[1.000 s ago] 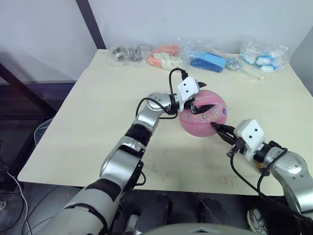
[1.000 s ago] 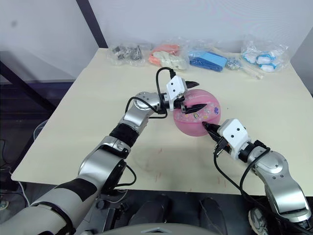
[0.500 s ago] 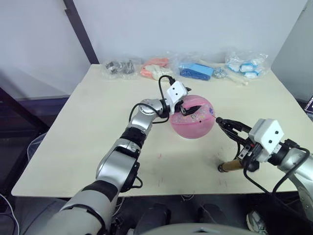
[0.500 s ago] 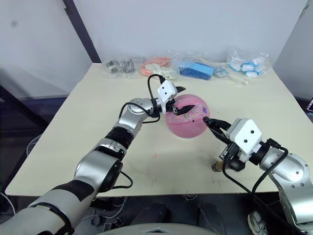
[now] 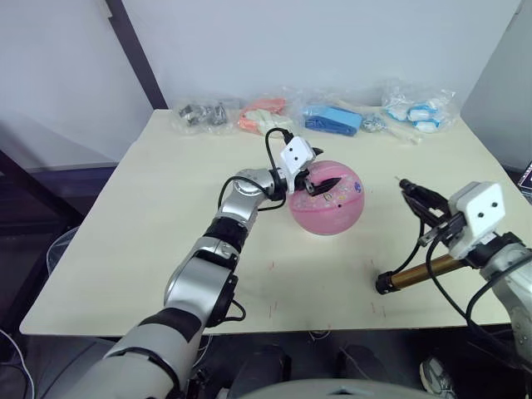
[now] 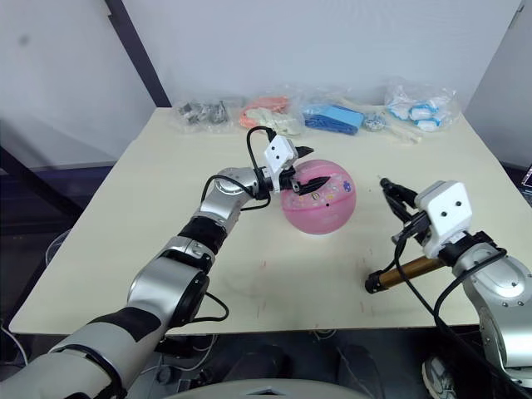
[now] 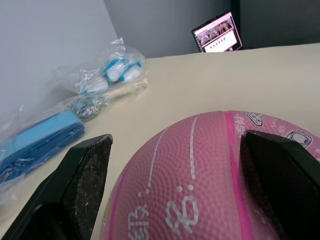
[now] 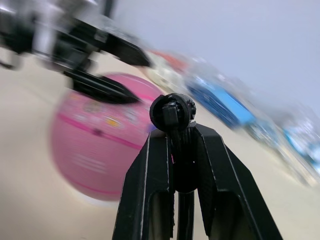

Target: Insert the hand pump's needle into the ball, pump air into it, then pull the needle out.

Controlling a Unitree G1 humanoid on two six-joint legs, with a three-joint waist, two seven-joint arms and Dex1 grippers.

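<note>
Your left gripper (image 5: 320, 176) straddles the ball (image 5: 327, 199) mid-table, fingers spread; your right gripper (image 8: 172, 130) pinches the needle (image 8: 172, 112), clear of it.

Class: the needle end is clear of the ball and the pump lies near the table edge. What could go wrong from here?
1. The hand pump lies near the table's front edge, its hose in the right gripper; lifting further might drag it off.
2. The left gripper straddles the ball with open fingers; letting go could let it roll.
</note>
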